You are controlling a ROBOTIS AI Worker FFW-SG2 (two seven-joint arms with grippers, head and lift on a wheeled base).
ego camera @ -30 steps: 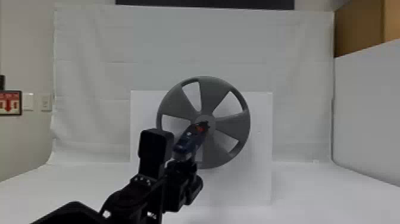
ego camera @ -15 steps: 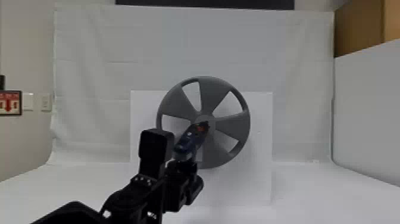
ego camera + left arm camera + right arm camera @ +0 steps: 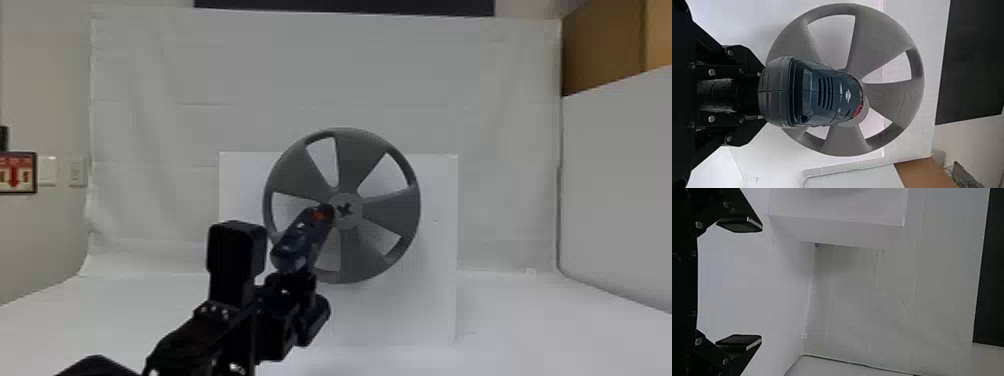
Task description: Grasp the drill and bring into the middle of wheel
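Drill (image 3: 300, 240) being gripped by left gripper (image 3: 295, 275), wheel hub's (image 3: 352, 221) 8 o'clock; right gripper (image 3: 739, 284) being held spread; white surface (image 3: 520, 325) being curtained.

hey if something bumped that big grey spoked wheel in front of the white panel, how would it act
The round grey spoked wheel would probably stay stiff, since its broad spokes and rim hold a clean, even shape. It may be fairly light, given the large openings between spokes. If it came loose, its circular rim would likely make it roll.
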